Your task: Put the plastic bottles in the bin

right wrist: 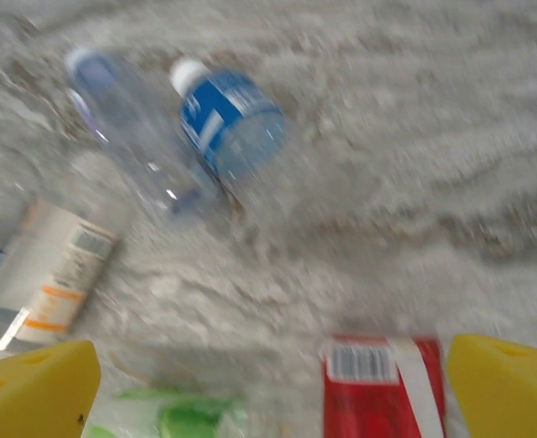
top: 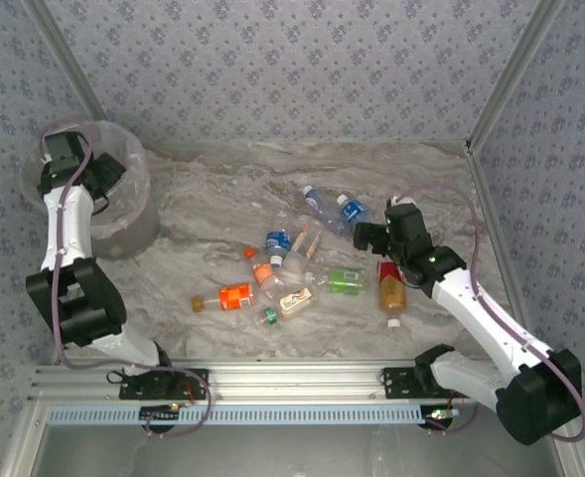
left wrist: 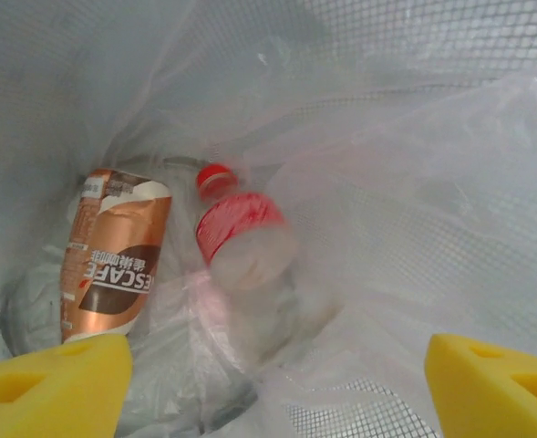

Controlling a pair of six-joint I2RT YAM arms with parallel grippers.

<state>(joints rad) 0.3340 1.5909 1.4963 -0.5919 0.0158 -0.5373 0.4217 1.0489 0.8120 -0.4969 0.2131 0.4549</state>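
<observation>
Two bottles in bin: a copper-labelled bottle [left wrist: 113, 265] marked NESCAFE and a clear red-capped bottle [left wrist: 241, 237] with a red label lie side by side at the bottom; the second is blurred.
Plastic bottles [top: 297, 301] on table: about ten, small and clear with coloured labels and caps, lying scattered mid-table, well apart from the bin.
Blue-labelled bottle [top: 350, 211]: white cap, at the far edge of the group, just beside a clear bottle [top: 317, 202] with a blue cap.
Orange-labelled bottle [top: 234, 296]: nearest the left side, lying flat.
Green-labelled bottle [top: 345, 281]: lying flat, right of centre.
Red-labelled bottle [top: 392, 285]: amber contents, white cap toward the arm bases, close to the right gripper.
Table [top: 203, 189]: grey-white marbled top.
Walls [top: 292, 60]: blue-grey wallpaper with a small repeated motif.
Rail [top: 292, 378]: aluminium, along the near edge, carrying both arm bases.
Bin [top: 138, 159]: round, translucent whitish, at the far left of the table.
Liner bag [left wrist: 387, 182]: clear, crumpled, against a mesh-textured wall.
Left gripper [left wrist: 273, 388]: above the bin's inside, yellow pads spread wide, grasping nothing.
Right gripper [right wrist: 270, 388]: over the scattered group, pads spread wide, released.
</observation>
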